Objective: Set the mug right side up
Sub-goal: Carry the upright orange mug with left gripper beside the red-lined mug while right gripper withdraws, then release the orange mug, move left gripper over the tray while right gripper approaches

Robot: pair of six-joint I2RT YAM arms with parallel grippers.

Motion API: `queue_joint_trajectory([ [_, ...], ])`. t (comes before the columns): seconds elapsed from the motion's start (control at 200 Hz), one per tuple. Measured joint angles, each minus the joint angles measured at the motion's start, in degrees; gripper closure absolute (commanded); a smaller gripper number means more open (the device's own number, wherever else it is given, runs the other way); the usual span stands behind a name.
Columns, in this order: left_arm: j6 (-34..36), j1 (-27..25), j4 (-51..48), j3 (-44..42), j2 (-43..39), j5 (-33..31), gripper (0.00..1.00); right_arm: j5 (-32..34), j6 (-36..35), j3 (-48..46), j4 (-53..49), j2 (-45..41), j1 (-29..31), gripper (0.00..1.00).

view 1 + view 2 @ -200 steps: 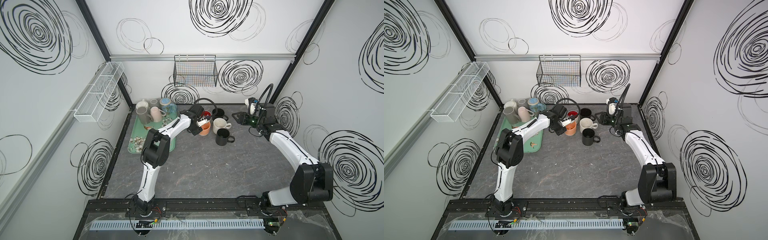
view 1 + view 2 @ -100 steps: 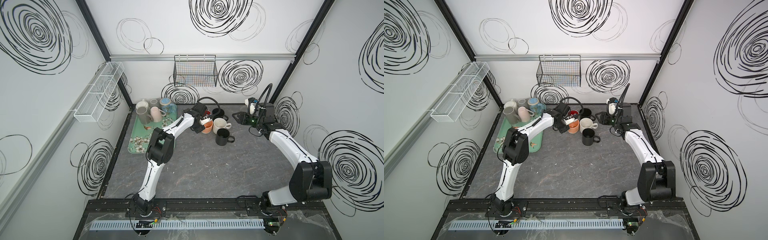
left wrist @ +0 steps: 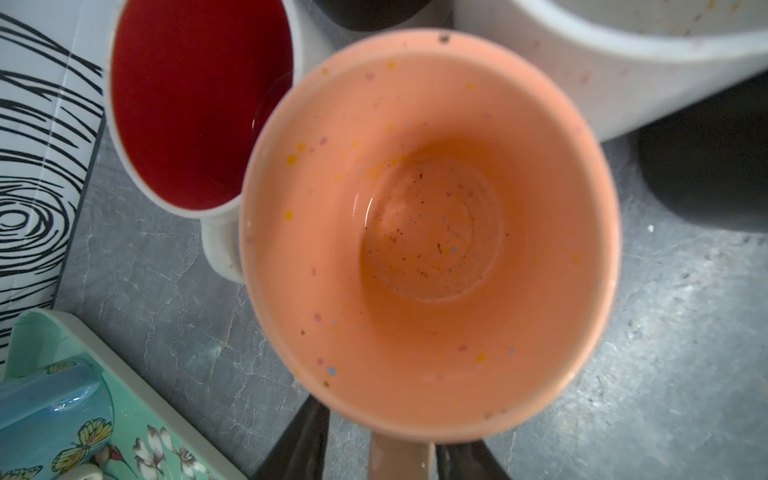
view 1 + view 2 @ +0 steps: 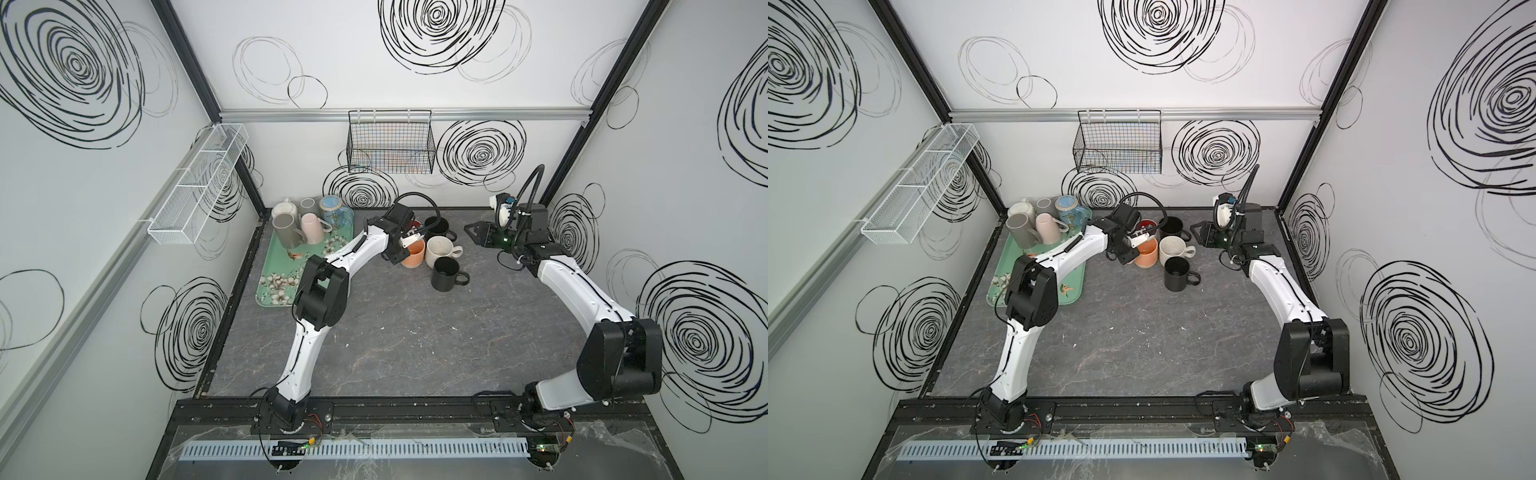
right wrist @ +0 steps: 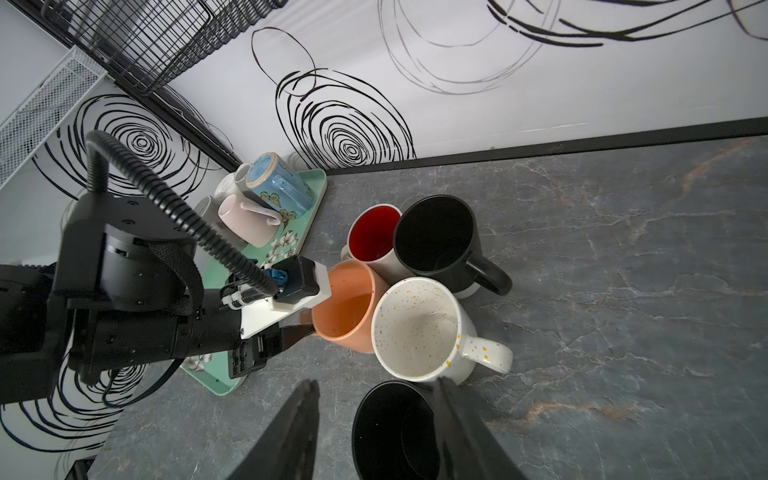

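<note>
- Orange mug (image 4: 413,253) is sitting mouth-up on the grey table (image 4: 415,340) in both top views, so I'm calling the flip basically done. It's crowding in with the white speckled mug (image 4: 441,249) and a few others, near the green tray (image 4: 279,282). The left gripper (image 4: 400,252) is hanging right at its side. The right gripper (image 4: 473,232) is hovering well apart, carrying nothing.
- Left wrist view is looking straight down into the mug. The gripper's fingers (image 3: 301,440) are straddling the handle (image 3: 401,457), jaws parted with a gap showing on one side, so nothing is getting clamped. The red-lined mug (image 3: 199,104) is sitting just beside the rim, maybe touching.
- What I'm worrying about: if the arm is backing off crooked, a finger is going to hook that handle and drag or tip the mug into its neighbours. There's no slack in that cluster.
- Right wrist view is showing the right gripper's jaws spread and empty, hanging over the near black mug (image 5: 395,428). If it's dropping from there, it's clipping that rim.
</note>
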Motion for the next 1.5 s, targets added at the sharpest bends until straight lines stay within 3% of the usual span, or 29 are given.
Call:
queue_joint_trajectory([
  [0.16,-0.68,0.28,0.00,-0.28,-2.75,0.09,0.45,0.00,0.04,0.42,0.07,0.11,0.24,0.53],
  [0.37,-2.29,2.34,2.10,-4.46,-12.74,1.44,0.40,0.59,0.04,1.95,0.07,1.97,3.02,0.54],
  [0.655,-8.68,13.51,8.00,-9.51,-21.86,1.31,0.33,2.23,0.04,7.23,0.13,7.37,12.26,0.54],
  [0.976,-19.23,23.78,12.09,-11.41,-20.83,-10.80,0.17,5.99,-0.81,17.44,-1.29,17.44,22.67,0.54],
  [1.291,-24.74,32.22,12.90,-4.68,-10.95,-12.15,0.12,11.10,-3.67,29.53,-5.18,28.13,32.83,0.53],
  [1.501,-26.10,35.56,12.44,3.48,-2.97,-13.97,0.10,11.72,-4.20,31.95,-6.71,33.18,34.95,0.52],
])
